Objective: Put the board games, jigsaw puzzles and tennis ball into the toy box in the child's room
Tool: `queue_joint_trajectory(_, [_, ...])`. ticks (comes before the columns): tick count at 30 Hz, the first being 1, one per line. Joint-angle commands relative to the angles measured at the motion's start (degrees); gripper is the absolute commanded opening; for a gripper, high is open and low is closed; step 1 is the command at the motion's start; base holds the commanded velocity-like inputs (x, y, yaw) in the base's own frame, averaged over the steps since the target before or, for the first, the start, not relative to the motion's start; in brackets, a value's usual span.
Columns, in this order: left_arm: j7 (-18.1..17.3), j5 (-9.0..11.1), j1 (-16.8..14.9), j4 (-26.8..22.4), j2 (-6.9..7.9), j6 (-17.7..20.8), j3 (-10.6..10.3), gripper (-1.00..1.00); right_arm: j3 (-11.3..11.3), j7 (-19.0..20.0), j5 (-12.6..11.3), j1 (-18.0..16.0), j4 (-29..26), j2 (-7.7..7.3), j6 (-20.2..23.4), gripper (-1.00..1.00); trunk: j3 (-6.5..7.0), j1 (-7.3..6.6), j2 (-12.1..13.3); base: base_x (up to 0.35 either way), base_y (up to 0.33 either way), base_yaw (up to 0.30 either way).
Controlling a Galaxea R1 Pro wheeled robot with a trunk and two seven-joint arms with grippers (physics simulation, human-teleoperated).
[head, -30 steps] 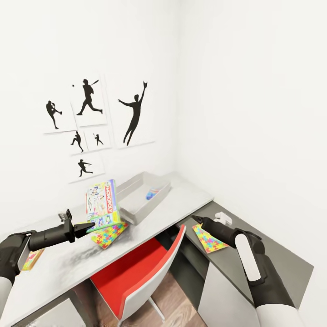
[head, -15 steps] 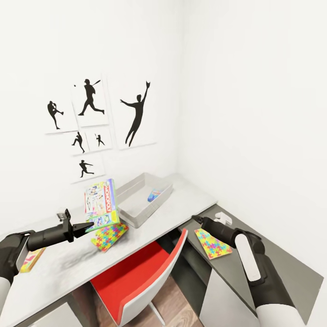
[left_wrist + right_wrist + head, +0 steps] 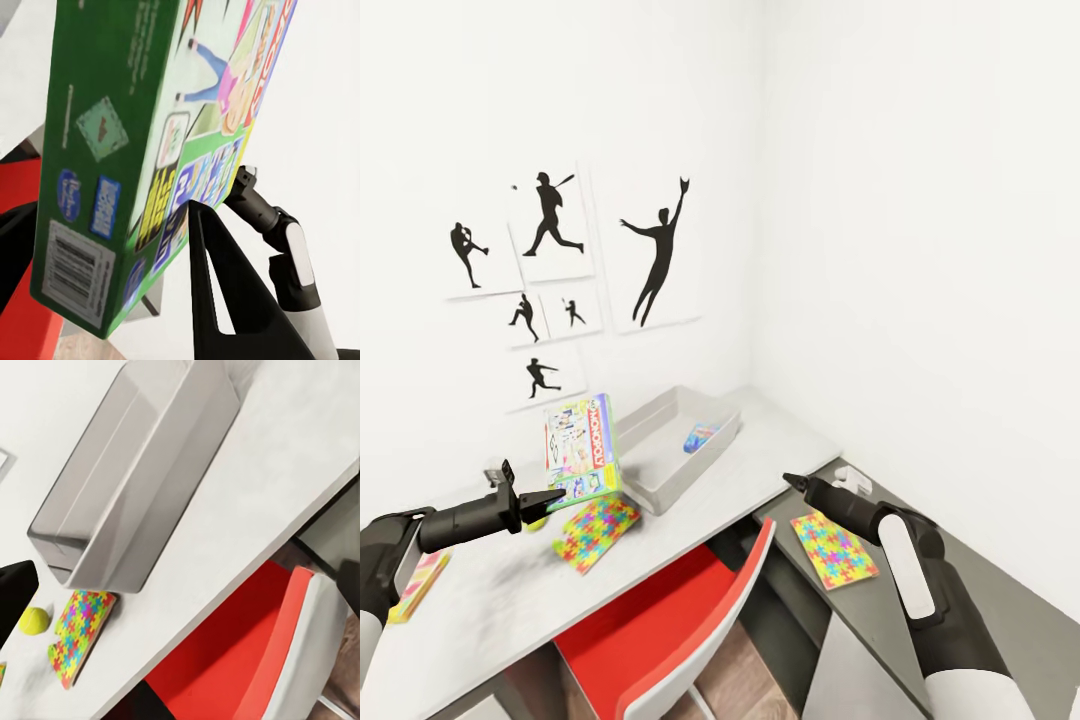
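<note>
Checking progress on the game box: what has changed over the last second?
Little. The left pincer keeps its grip on the upright board game beside the toy box; any shift looks like camera motion. Both jigsaw puzzles lie as before.

Flat rectangular board game box (image 3: 581, 448): pale green and blue face, red band, busy multicoloured print; dark green edge bearing a white barcode label. Two flat square jigsaw puzzles (image 3: 597, 532) (image 3: 835, 550): interlocking yellow, pink, blue and green pieces. Shallow tray-like toy box (image 3: 676, 442): light grey. Small tennis ball (image 3: 33, 620): yellow-green. Chair (image 3: 695, 615): red seat, white back shell.
</note>
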Motion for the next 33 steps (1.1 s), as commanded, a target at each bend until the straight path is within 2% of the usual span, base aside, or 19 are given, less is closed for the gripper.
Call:
queue_joint_trajectory(1, [-0.25, -0.04, -0.05, 0.00, 0.01, 0.59, 0.02, -1.00, -0.20, 0.42, 0.30, -0.06, -0.02, 0.07, 0.35, 1.00, -0.13, 0.05, -0.13, 0.077, 0.000, 0.000])
queue_joint_trajectory(33, [-0.25, 0.00, -0.05, 0.00, 0.19, 0.62, 0.00, -1.00, -0.19, 0.51, 0.30, -0.06, 0.25, 0.08, 0.35, 1.00, -0.13, 0.05, -0.13, 0.069, 0.008, 0.000])
